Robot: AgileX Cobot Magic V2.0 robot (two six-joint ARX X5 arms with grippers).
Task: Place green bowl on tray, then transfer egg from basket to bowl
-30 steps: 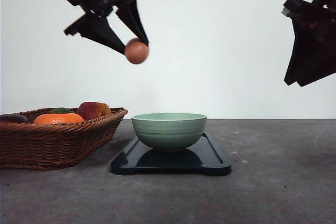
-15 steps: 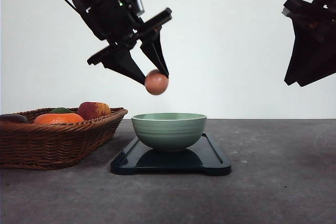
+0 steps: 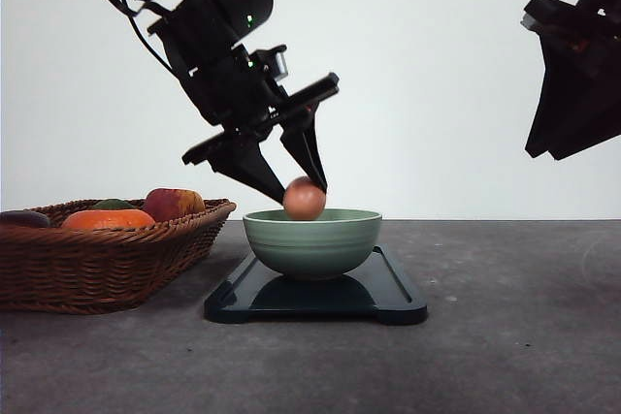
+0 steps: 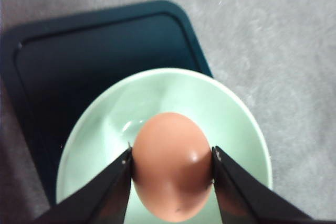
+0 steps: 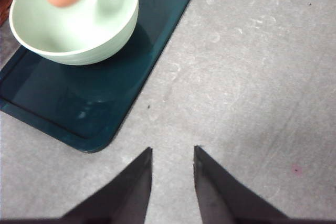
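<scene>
Over on the left sits the basket (image 3: 107, 254), brown wicker with sloping sides, resting on the grey table (image 3: 505, 327). Inside it I can see an orange fruit (image 3: 107, 219) and a red-yellow apple (image 3: 173, 204) just beside it, with something dark at the far left edge that I can't make out.

Next comes the left gripper (image 3: 303, 195), reaching down at a slant from the upper left. Its two black fingers are clamped on the egg (image 3: 304, 200), one on each side; in the left wrist view the fingertips (image 4: 123, 169) press against the egg (image 4: 171, 165) from both flanks. The egg hangs right at the rim of the green bowl (image 3: 311, 240), over its opening and a little left of centre, partly dipped below the rim line from where I stand. I can't tell whether it touches the bowl's inside.

The green bowl stands upright on the tray (image 3: 393, 302), which lies flat on the table just right of the basket, apart from it. From the right wrist view the bowl (image 5: 79, 24) sits toward one end of the tray (image 5: 68, 114), leaving a stretch of the dark glossy surface bare.

Far to the right, the right gripper (image 5: 171, 153) hangs high above the table, well apart from the tray. Its fingers are spread with a gap between them and nothing in it.
</scene>
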